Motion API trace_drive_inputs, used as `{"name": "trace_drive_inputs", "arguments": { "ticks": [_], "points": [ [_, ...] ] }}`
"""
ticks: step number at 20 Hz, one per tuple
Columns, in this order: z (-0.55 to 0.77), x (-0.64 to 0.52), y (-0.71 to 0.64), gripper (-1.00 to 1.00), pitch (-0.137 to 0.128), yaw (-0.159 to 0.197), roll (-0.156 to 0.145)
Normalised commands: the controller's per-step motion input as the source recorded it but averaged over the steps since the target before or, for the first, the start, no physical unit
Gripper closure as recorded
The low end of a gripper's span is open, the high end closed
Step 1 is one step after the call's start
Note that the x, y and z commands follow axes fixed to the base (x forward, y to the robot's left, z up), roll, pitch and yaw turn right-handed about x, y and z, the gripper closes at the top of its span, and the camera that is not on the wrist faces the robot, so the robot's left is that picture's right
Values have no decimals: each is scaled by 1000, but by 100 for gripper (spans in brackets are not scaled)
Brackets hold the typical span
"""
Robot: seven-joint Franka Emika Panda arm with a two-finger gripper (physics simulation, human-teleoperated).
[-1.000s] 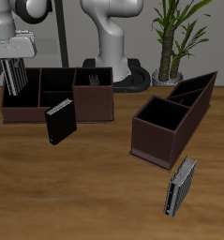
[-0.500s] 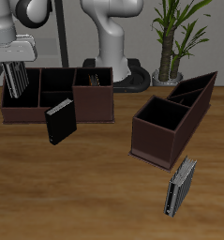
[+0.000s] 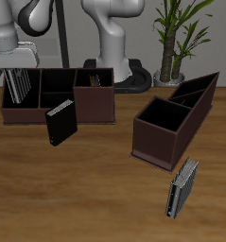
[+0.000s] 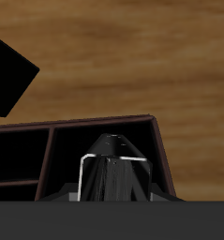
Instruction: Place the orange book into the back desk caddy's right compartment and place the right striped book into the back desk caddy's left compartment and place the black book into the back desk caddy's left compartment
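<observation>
Exterior view first: the end effector [image 3: 17, 64] hangs over the far end section of the back caddy [image 3: 58, 95], the end away from the big square compartment. It's clamped on the striped book [image 3: 18, 83], which stands upright with its lower part down inside that end section. The square compartment [image 3: 94, 95] at the other end shows a bit of something sticking up in it, too small for me to say what. The black book [image 3: 60, 122] stands on the desk [image 3: 86, 198] just in front of the caddy's front wall, tilted a little, maybe leaning on it. The other caddy [image 3: 171, 118], the slanted one, sits well apart toward the plant [image 3: 178, 33], and a paler striped book [image 3: 182, 187] stands nearer the desk's front edge.

Wrist view: looking down past the fingers [image 4: 85, 178] onto the dark book [image 4: 116, 169] held between them, inside the caddy's end section [image 4: 141, 127], wood desk beyond.
</observation>
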Motion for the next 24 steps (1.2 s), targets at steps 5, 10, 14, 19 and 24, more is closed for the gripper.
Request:
{"name": "trace_drive_inputs", "arguments": {
  "ticks": [5, 10, 14, 19, 24],
  "points": [
    [-148, -19, -130, 100, 30, -35, -30],
    [-204, -1, -114, 100, 52, 0, -26],
    [-132, 15, -158, -100, 56, -49, -51],
    [-35, 12, -75, -100, 34, -13, -22],
    [121, -2, 50, -100, -5, 7, 2]
  ]
}}
